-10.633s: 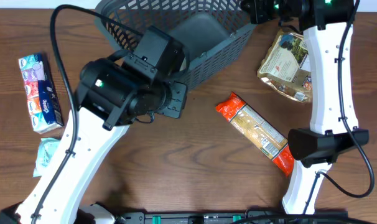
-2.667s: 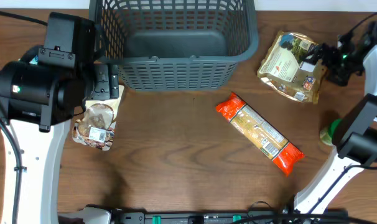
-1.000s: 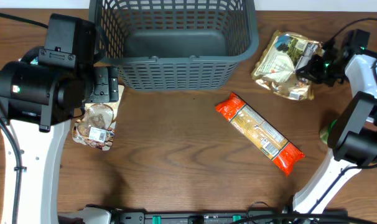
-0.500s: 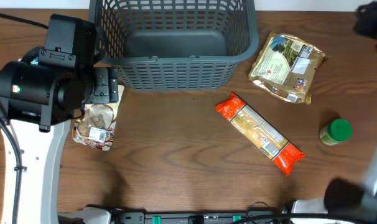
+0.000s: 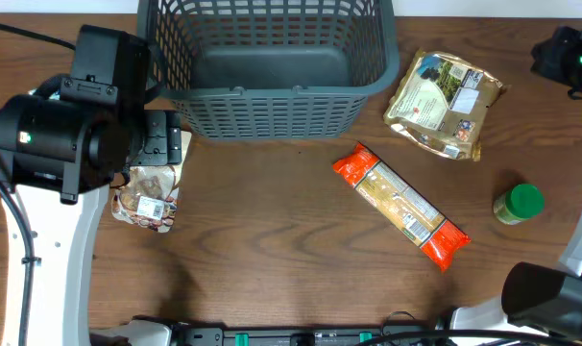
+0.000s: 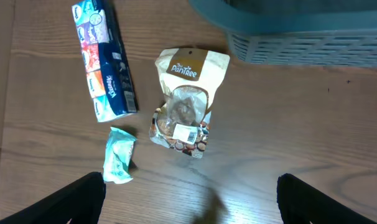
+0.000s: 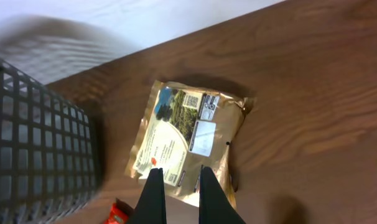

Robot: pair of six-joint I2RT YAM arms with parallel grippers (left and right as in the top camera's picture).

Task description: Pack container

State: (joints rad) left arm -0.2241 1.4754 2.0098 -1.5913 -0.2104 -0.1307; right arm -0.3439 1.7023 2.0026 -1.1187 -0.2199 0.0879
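Observation:
The dark grey lattice container (image 5: 272, 94) stands at the back centre, nothing visible inside; it also shows as the container (image 6: 300, 37) and the container (image 7: 39, 143). My left gripper (image 6: 188, 202) hangs open, fingers wide apart, high above a brown PanTree bag (image 6: 185, 102) beside the container's left front corner. In the overhead view the left gripper (image 5: 161, 146) is mostly hidden under its arm. My right gripper (image 7: 177, 199) is raised at the far right edge (image 5: 563, 56), its fingers a narrow gap apart and holding nothing, above a gold-brown pack (image 7: 188, 140) (image 5: 445, 101).
An orange pasta pack (image 5: 401, 205) lies diagonally in front of the container. A green-lidded jar (image 5: 519, 204) stands at the right. A tissue multipack (image 6: 104, 59) and a small teal packet (image 6: 120, 163) lie left of the PanTree bag (image 5: 149, 190).
My right gripper has pulled away from the gold-brown pack and moved toward the far right edge; the pack has turned a little. The green jar is now uncovered. The left arm has moved to the left.

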